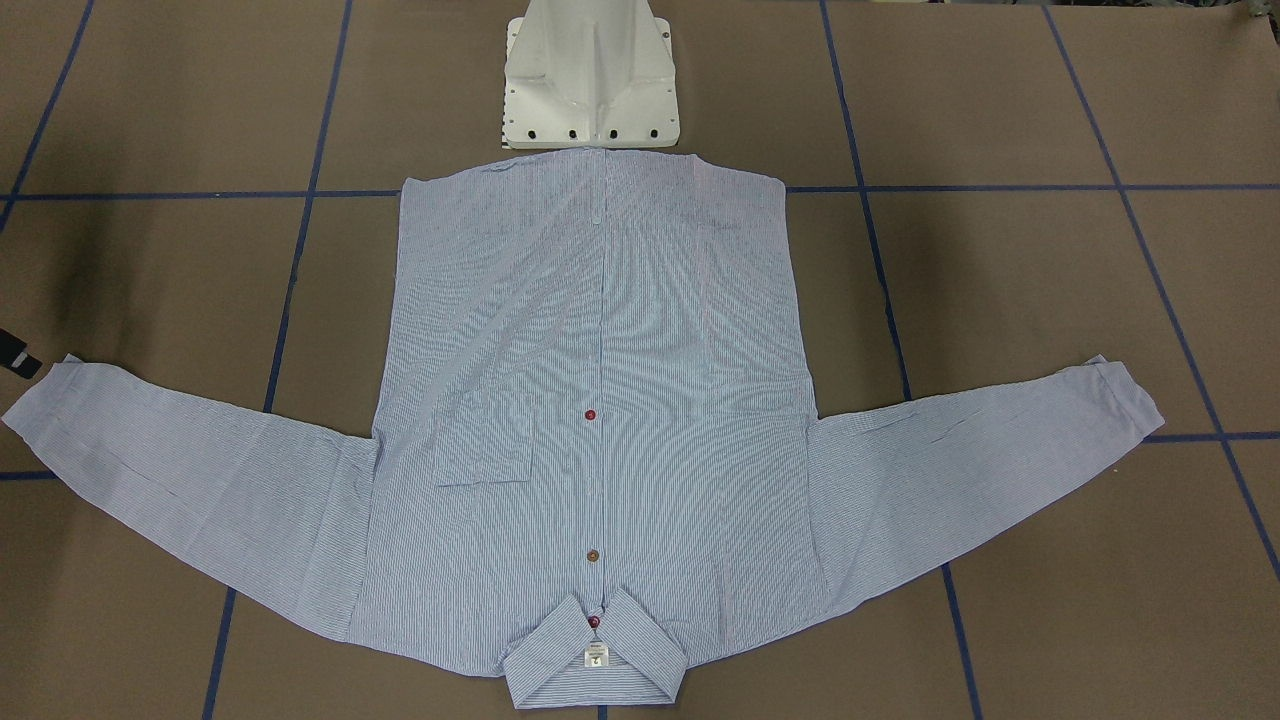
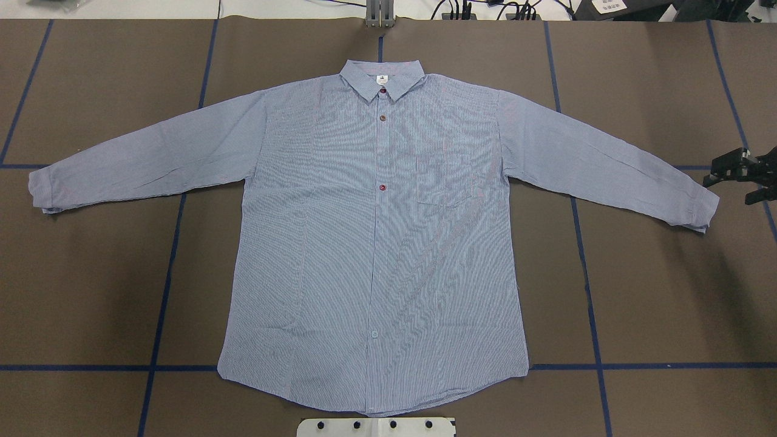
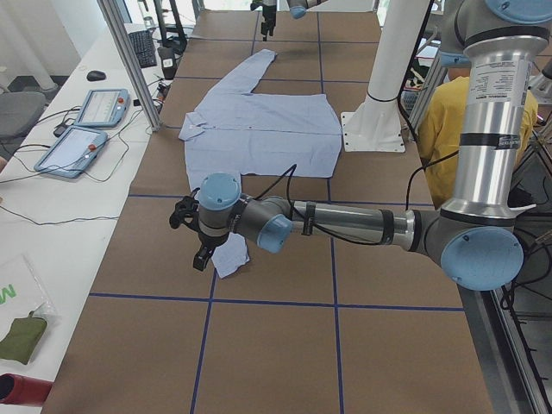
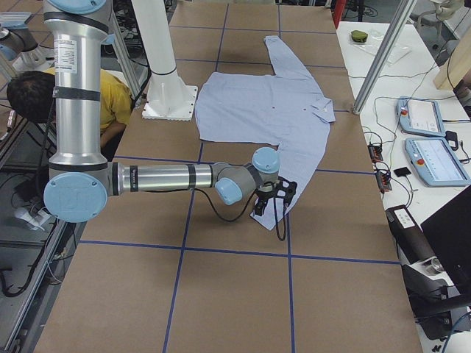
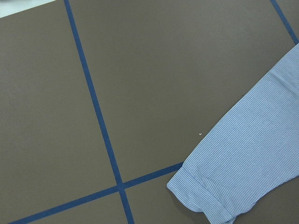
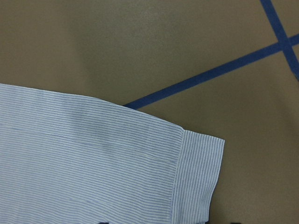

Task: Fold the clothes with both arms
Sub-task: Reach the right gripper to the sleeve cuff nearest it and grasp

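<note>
Light blue, finely white-striped shirt lies flat and face up on the brown table covering. It is buttoned, with the collar on the side away from my pedestal base and the hem toward it. Both sleeves are spread outward, one toward each of my grippers.

My right gripper has its fingers parted, with nothing between them. It sits just outboard of the right cuff, near it but not touching in the overhead view. My right wrist camera looks down on that cuff, which fills the lower left of its view, with a blue tape line running past above it.

My left gripper shows only from the table's end, above the left cuff. Its fingers are wide apart, and it does not touch the cloth. My left wrist camera shows that cuff off to its lower right, lying on the covering beside a crossing of tape lines.

The shirt body lies between the two grippers, well apart from both. A person in a yellow top is behind the base.
</note>
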You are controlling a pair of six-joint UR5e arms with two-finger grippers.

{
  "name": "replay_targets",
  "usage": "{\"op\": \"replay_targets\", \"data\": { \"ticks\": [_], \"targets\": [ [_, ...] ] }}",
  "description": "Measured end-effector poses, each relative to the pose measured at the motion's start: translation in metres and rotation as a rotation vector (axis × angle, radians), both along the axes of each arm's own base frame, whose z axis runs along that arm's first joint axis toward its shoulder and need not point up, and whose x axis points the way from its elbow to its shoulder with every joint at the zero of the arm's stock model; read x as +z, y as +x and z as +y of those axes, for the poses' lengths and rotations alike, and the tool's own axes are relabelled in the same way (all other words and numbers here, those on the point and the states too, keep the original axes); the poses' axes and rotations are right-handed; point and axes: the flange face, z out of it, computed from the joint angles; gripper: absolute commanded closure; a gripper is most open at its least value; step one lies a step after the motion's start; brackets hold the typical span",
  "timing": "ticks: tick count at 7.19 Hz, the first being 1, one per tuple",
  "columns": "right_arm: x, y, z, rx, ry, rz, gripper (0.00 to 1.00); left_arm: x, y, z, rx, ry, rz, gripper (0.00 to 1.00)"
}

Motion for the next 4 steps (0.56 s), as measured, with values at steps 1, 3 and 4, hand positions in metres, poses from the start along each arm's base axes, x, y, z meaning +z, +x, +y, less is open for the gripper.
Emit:
{"op": "replay_targets", "data": {
  "ticks": [1, 3, 4],
  "targets": [
    [0.002, -0.009, 0.006, 0.042, -0.041, -0.004, 0.14, 0.0, 0.0, 0.0, 0.0, 0.0, 0.0, 0.0],
    [0.005, -0.039, 0.013, 0.13, -0.113, 0.026, 0.16, 0.0, 0.0, 0.0, 0.0, 0.0, -0.001, 0.0],
    [0.007, -0.045, 0.016, 0.159, -0.134, 0.03, 0.17, 0.0, 0.0, 0.0, 0.0, 0.0, 0.0, 0.0]
  ]
}}
